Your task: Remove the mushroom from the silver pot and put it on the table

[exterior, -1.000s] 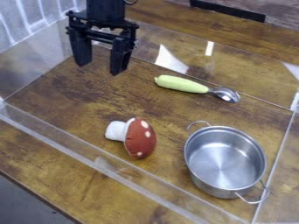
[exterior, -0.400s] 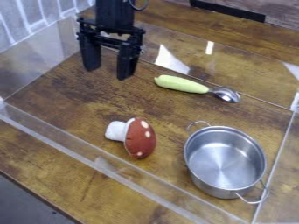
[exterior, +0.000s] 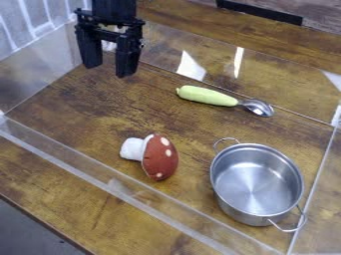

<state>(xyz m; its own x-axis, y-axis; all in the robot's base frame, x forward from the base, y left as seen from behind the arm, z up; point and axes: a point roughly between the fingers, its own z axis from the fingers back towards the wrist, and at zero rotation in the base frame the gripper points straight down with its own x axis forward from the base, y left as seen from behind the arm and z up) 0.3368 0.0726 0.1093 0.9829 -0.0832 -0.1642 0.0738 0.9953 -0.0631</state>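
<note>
Pot: small round shiny steel pot (exterior: 257, 184) held nothing | red white-dotted toy mushroom (exterior: 152, 154) lay beside it on brown wooden surface (exterior: 80, 110) | black fingers (exterior: 130, 62) spread wide, holding nothing

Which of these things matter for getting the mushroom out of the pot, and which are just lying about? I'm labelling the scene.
Part of the job:
- mushroom, lying on its side on the table, outside the pot
- silver pot, empty
- table
- hand, open, holding nothing

Just lying about:
- spoon with yellow-green handle
- clear plastic wall around the workspace
</note>
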